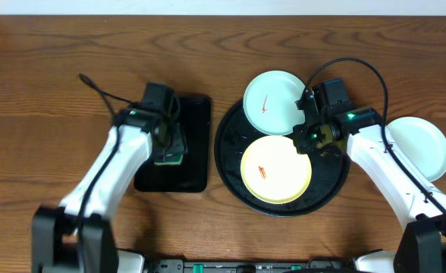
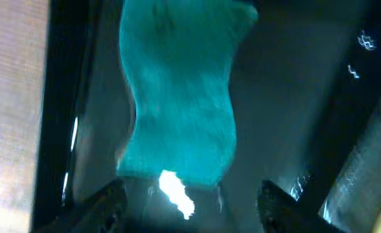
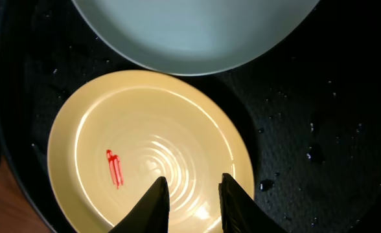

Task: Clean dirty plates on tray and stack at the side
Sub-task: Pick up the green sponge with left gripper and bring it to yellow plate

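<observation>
Two streaked plates lie on the tray [image 1: 337,163]: yellow plate [image 1: 276,168] central, mint plate [image 1: 274,102] at 12 o'clock. Narrowly apart and empty, the right claw [image 3: 192,184] hovers over the yellow plate; the left claw [image 2: 190,191] spreads above the sponge [image 2: 181,97], likely fetching it for wiping.

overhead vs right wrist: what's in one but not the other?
Overhead only: the left gripper over a green sponge on the small rectangular tray, and a third plate on the table under the right arm.
Right wrist only: water droplets on the round tray, and the right gripper seen close, fingers narrowly parted with nothing between them.
Both: the yellow plate with its red streak on the round tray, and the mint plate beside it.
</observation>
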You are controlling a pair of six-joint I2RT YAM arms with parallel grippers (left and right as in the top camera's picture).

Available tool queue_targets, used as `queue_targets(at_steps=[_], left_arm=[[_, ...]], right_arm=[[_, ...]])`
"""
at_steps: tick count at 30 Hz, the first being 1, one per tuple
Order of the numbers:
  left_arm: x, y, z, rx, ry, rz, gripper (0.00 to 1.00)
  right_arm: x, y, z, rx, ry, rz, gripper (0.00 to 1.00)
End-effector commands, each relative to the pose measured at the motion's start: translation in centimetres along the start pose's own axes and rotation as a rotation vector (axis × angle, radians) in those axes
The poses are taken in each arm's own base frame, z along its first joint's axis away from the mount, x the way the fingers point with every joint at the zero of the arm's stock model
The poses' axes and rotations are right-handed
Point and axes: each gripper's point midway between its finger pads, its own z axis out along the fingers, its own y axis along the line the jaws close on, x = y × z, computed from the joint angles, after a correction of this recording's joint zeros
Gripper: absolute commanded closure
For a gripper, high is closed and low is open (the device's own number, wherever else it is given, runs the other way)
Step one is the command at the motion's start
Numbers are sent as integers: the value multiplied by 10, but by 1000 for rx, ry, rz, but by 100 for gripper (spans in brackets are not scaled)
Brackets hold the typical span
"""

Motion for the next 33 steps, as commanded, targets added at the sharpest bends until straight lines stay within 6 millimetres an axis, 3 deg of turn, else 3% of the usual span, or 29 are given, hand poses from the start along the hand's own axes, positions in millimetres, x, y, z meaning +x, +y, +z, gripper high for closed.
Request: queue_targets(at_steps=[1, 5, 8, 11, 14, 17, 20, 25, 30, 33], left_arm=[[-6, 8, 26, -61, 13, -49, 36], [-6, 13, 67, -97, 67, -28, 44], [-4, 18, 85, -111, 98, -43, 71], [-2, 17, 91, -94, 119, -54, 92], [-4, 15, 88, -88, 112, -54, 92], [-6, 14, 77, -84, 108, -51, 93], [-10, 11, 60, -69, 94, -46, 92], [-12, -15, 20, 100, 60, 25, 93], [-8, -26, -21, 173, 0, 50, 93], [1, -31, -38, 187, -17, 82, 93]], right_arm=[[-6, 6, -5, -32, -14, -17, 75], [-5, 8, -5, -43, -11, -14, 75], [-3, 10, -5, -52, -4, -13, 75], [0, 9, -5, -50, 8, -10, 75], [3, 8, -5, -44, 21, -7, 75], [6, 2, -5, -14, 35, 9, 76], [12, -22, -7, 112, 48, 100, 77], [16, -43, -10, 186, 58, 149, 74], [31, -29, 2, 62, 123, 72, 73], [44, -29, 13, 51, 161, 72, 71]])
